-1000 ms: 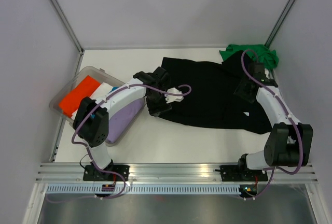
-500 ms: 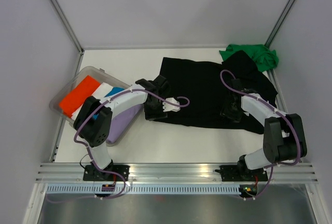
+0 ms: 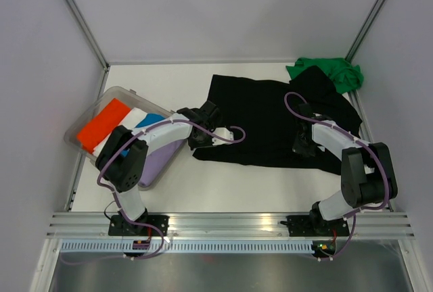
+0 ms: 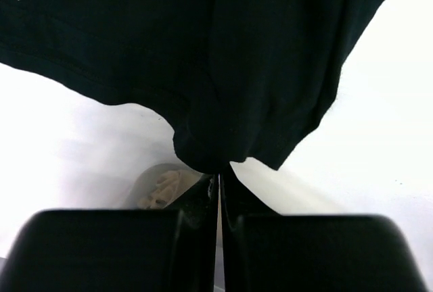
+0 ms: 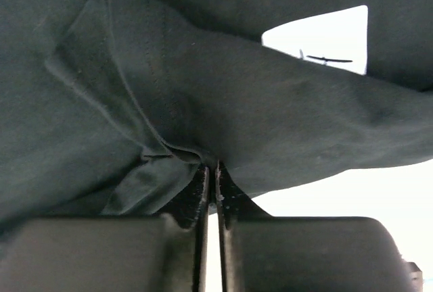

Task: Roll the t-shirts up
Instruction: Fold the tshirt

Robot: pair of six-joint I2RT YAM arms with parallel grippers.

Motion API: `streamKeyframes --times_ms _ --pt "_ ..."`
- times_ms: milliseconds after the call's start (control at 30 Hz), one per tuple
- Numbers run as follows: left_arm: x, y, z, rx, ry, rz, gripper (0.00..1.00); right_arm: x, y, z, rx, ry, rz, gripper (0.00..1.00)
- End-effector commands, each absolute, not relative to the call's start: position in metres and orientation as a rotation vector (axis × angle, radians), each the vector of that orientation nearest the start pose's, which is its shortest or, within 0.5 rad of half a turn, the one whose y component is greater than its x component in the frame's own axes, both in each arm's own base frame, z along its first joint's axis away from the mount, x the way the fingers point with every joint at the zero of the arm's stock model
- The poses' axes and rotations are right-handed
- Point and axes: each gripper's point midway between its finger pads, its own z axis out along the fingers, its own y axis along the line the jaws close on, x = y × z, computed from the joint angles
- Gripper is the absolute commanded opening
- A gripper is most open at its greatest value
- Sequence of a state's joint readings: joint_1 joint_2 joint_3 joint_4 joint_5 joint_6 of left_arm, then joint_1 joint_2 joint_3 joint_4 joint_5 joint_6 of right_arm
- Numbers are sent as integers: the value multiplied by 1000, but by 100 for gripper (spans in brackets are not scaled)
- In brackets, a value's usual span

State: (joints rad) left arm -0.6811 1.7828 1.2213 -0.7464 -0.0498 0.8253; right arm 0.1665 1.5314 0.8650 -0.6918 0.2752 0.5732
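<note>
A black t-shirt (image 3: 264, 116) lies spread across the middle of the white table. My left gripper (image 3: 198, 144) is shut on its near-left hem, where the black cloth (image 4: 216, 89) bunches into the closed jaws. My right gripper (image 3: 302, 144) is shut on the shirt's near-right edge, a fold of the dark fabric (image 5: 223, 103) pinched between its fingers. A bright green t-shirt (image 3: 328, 70) lies crumpled in the back right corner, partly under a black sleeve.
A clear plastic bin (image 3: 108, 103) at the left holds folded orange, white and blue clothes, with a lavender garment (image 3: 162, 153) draped at its near side. Grey walls close in the table on three sides. A metal rail (image 3: 223, 223) runs along the near edge.
Both grippers came down toward the near edge of the black shirt and closed on it. The right arm swung in from the back right. The left gripper moved mostly downward.
</note>
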Motion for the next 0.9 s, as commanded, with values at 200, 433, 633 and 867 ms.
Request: streamKeyframes --times_ms 200,433,633,867 --pt "294 -198 69 1925 2074 37 10 269 3 54 616 2653 -329 0" --pt "260 -208 72 2038 2002 -125 54 268 -1 83 604 2619 -334 0" --pt "251 -225 87 2031 1926 -204 60 246 -17 112 694 2568 -364 0" --pt "237 -221 62 2103 1936 -206 65 221 -62 147 912 2423 -354 0"
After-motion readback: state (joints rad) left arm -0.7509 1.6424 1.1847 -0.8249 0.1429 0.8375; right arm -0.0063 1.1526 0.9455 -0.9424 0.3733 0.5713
